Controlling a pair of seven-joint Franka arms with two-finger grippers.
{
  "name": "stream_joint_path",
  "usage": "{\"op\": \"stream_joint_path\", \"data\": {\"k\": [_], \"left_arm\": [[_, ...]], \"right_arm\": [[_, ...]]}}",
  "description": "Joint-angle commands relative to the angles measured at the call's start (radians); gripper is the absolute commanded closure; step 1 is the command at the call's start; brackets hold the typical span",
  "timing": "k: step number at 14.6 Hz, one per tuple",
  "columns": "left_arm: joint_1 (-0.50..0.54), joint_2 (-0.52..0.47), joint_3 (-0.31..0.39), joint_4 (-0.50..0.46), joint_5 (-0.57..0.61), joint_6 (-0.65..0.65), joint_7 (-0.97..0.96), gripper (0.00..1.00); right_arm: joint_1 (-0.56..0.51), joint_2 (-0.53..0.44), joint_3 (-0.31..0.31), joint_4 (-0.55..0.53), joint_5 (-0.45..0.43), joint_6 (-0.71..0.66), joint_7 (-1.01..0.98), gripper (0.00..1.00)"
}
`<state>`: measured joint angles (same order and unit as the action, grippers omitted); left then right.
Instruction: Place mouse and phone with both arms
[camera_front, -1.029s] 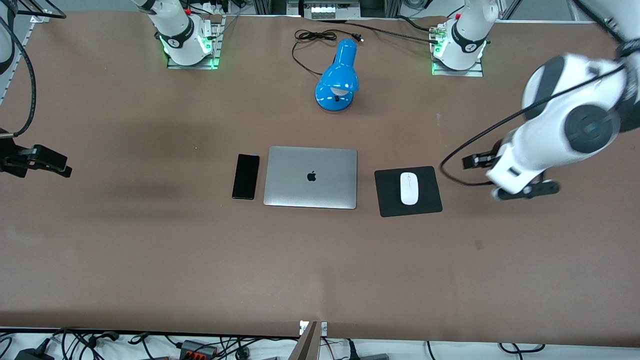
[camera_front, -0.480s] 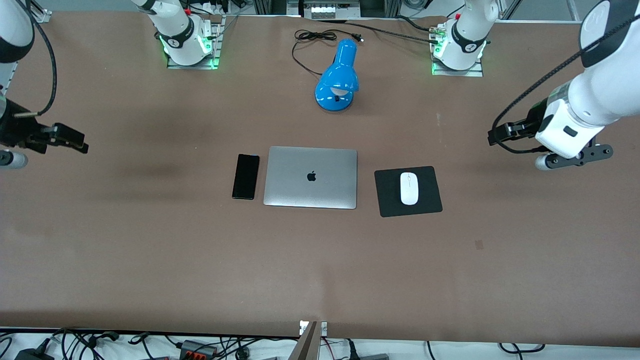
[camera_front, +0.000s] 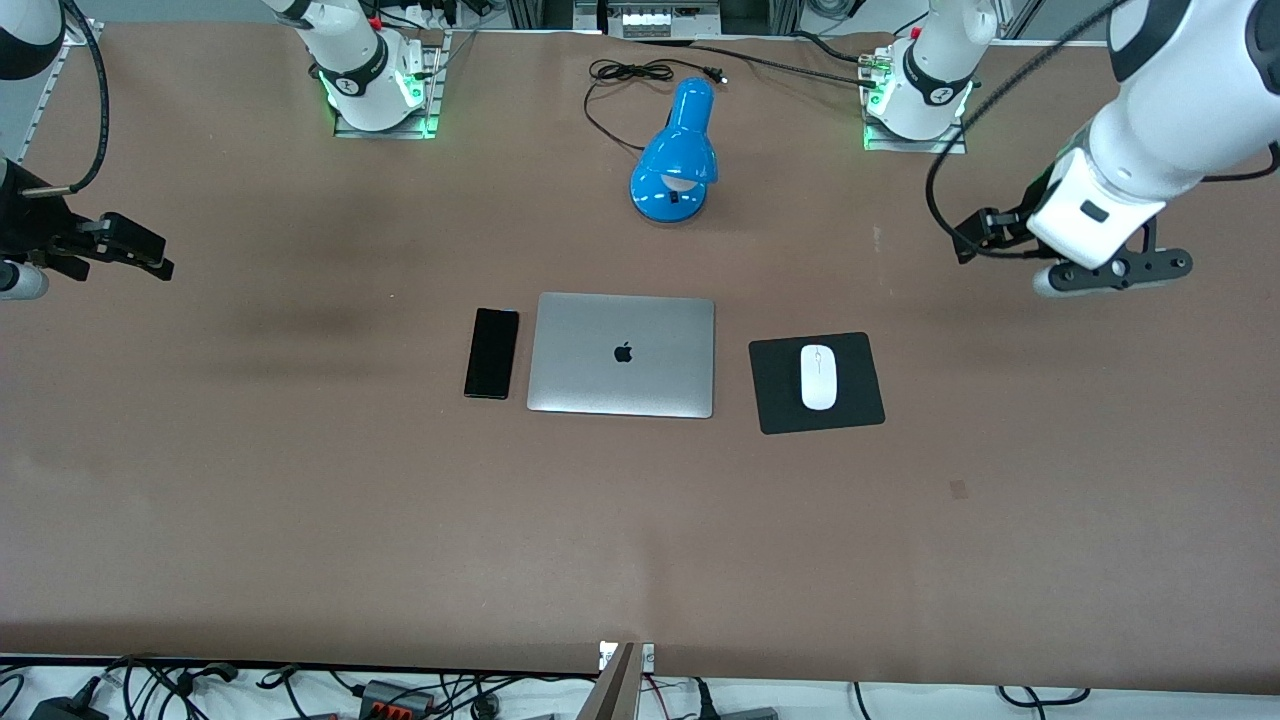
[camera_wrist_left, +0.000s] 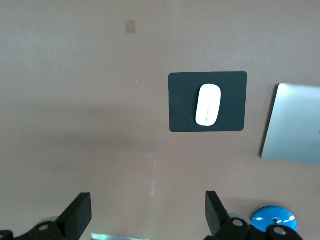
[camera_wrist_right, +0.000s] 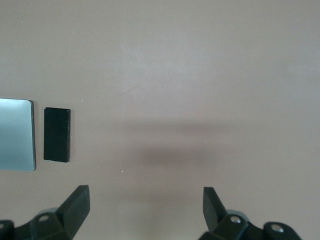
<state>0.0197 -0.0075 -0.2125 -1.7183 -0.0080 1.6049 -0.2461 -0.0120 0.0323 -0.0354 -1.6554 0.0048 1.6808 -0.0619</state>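
The white mouse (camera_front: 818, 377) lies on a black square pad (camera_front: 775, 385) beside the silver laptop (camera_front: 622, 354), toward the left arm's end. The black phone (camera_front: 491, 353) lies flat on the table beside the laptop, toward the right arm's end. My left gripper (camera_wrist_left: 148, 217) is open and empty, high over bare table past the pad; its view shows the mouse (camera_wrist_left: 208, 104) on the pad (camera_wrist_left: 180, 105). My right gripper (camera_wrist_right: 145, 207) is open and empty, high over bare table at the right arm's end; its view shows the phone (camera_wrist_right: 56, 134).
A blue desk lamp (camera_front: 676, 155) with a black cord stands farther from the front camera than the laptop, between the two arm bases. The laptop is closed. Brown table stretches wide nearer the front camera.
Both grippers have drawn away from the front camera, toward the bases' side of the table; the left one left the pad's side. Mouse and phone have not moved.
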Motion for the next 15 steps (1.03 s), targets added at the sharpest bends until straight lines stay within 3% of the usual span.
{"op": "stream_joint_path", "data": {"k": [1,5,14,15], "left_arm": [[-0.021,-0.043,0.080,-0.053,-0.003,0.040,0.142,0.00],[-0.040,-0.042,0.093,-0.024,0.008,-0.036,0.143,0.00],[-0.037,-0.046,0.076,-0.012,0.011,-0.053,0.143,0.00],[-0.037,-0.042,0.077,0.023,0.011,-0.054,0.154,0.00]], "right_arm": [[-0.006,-0.022,0.008,-0.027,-0.016,0.019,-0.018,0.00],[-0.008,-0.032,0.008,-0.026,-0.020,0.011,-0.016,0.00],[-0.020,-0.031,0.026,-0.027,-0.019,0.014,-0.001,0.00],[-0.022,-0.031,0.026,-0.027,-0.017,0.013,-0.001,0.00]]}}
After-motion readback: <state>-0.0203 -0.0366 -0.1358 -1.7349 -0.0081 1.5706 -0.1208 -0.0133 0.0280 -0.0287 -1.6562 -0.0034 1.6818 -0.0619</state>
